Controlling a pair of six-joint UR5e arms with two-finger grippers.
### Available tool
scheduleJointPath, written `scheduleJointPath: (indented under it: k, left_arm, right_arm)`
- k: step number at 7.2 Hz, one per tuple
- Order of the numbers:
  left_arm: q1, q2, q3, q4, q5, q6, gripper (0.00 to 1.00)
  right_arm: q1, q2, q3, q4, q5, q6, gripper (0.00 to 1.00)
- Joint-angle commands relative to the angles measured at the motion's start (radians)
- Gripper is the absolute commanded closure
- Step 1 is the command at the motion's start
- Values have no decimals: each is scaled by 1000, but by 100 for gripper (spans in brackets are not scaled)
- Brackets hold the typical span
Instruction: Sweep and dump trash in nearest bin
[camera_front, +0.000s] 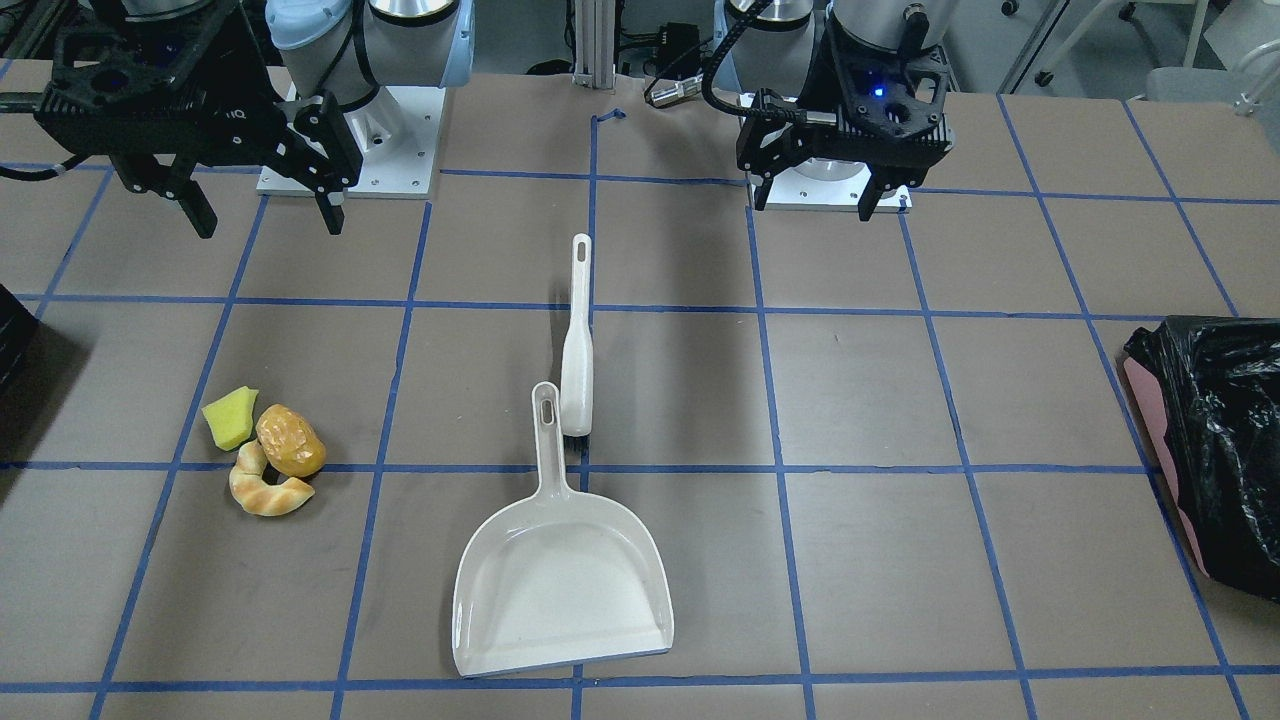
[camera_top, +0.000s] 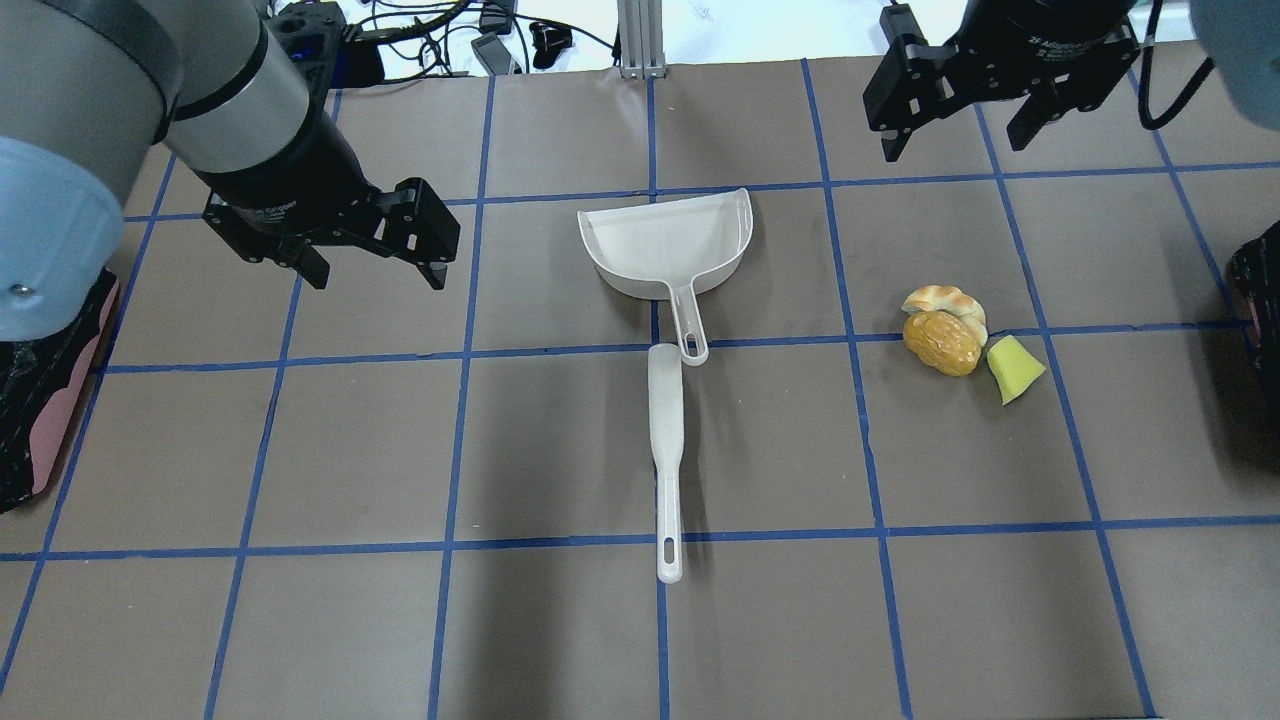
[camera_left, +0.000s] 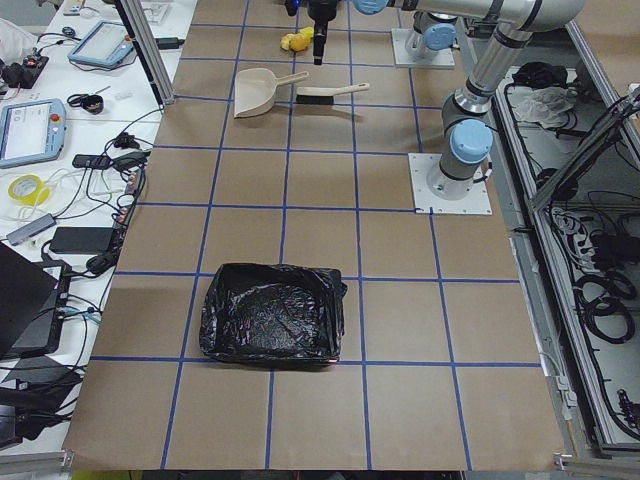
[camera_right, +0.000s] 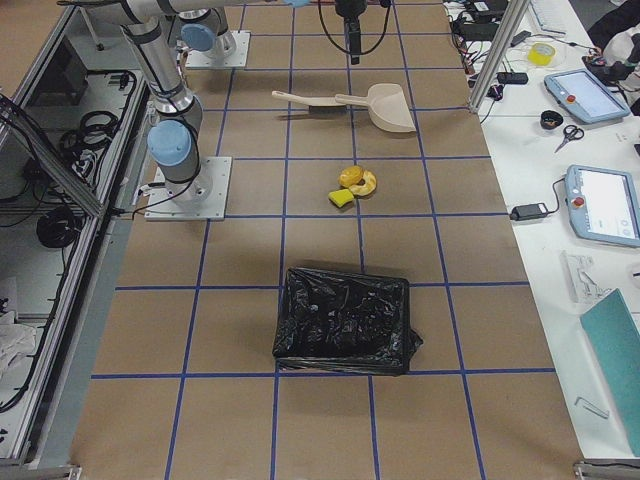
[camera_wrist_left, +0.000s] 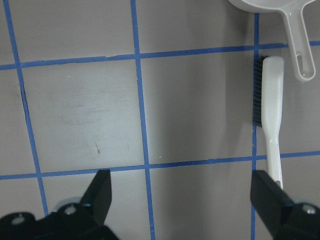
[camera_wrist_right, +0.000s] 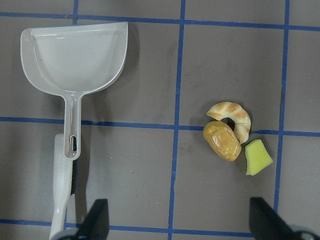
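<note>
The trash lies in one cluster: a yellow-green wedge (camera_front: 230, 417), a brown roll (camera_front: 290, 440) and a croissant (camera_front: 268, 490), also in the right wrist view as wedge (camera_wrist_right: 258, 158), roll (camera_wrist_right: 221, 141) and croissant (camera_wrist_right: 230, 117). A ridged black edge of the nearest bin (camera_front: 12, 335) shows beside them. My right gripper (camera_front: 270, 225) hangs open and empty above the table, back from the trash. My left gripper (camera_top: 378, 275) is open and empty, off to the side of the white brush (camera_top: 665, 430). The white dustpan (camera_top: 665, 245) lies flat, its handle beside the brush head.
A pink bin lined with a black bag (camera_front: 1210, 440) stands at the table end on my left side. Blue tape lines grid the brown table (camera_top: 560, 440). Both arm bases (camera_front: 350, 150) are bolted along the robot's edge of the table.
</note>
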Motion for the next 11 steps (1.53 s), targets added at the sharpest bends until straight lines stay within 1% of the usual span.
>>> scheduleJointPath:
  k: [1,8,9,11]
  left_arm:
    - [0,3,0,-1,7,2,0]
    - [6,1,2,-8,3,9,0]
    - [9,-2,3,-31,3,9,0]
    - [14,-7,9,-31,4,15,0]
  right_arm:
    - [0,0,0,0,0,0,0]
    - [0,2,0,0,1,0,0]
    - [0,2,0,0,0,0,0]
    - [0,2,2,0,0,0,0]
